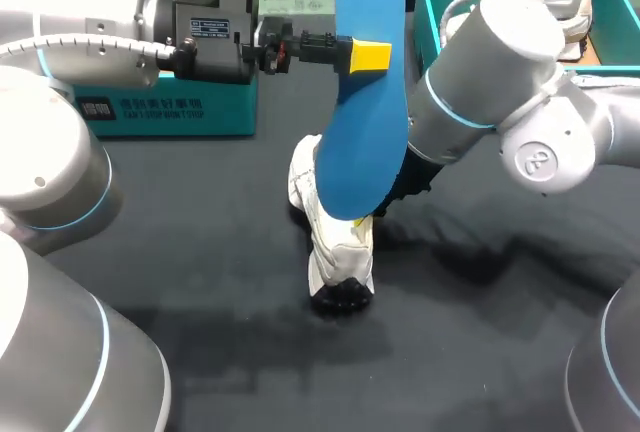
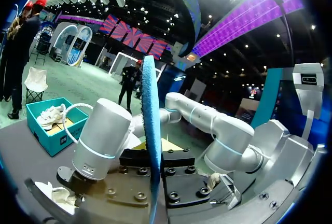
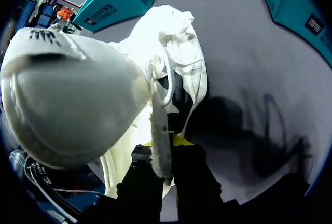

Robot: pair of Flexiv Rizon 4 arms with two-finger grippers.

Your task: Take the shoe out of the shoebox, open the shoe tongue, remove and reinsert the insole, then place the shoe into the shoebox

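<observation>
At the far left of the table (image 1: 200, 272) stands the left box (image 1: 170, 107), teal, its long side facing the robot. The left arm (image 1: 90, 2) comes in level above it and ends in the left gripper (image 1: 366, 55), raised well above the cloth. Its jaws pinch the insole (image 1: 365, 122) from both faces: one yellow tip lies on the near face in the head view, and in the left wrist view the insole (image 2: 151, 130) runs edge-on between the two black finger blocks. The insole is blue, held nearly upright with a slight lean, gripped near its upper part. Its lower end hangs in front of the shoe (image 1: 340, 252) and overlaps it in the head view; I cannot tell whether they touch.

The shoe is white and out of either box, near the middle of the table, tilted, with its dark-soled end down toward the cloth. The right arm (image 1: 490, 72) reaches in from the right and passes behind the insole. In the right wrist view the right gripper (image 3: 165, 146) is closed on a thin white edge of the shoe (image 3: 104, 79) at its opening, one finger on each side.

At the far right sits the right box (image 1: 432, 12), open, with a second shoe (image 1: 572, 14) inside.
</observation>
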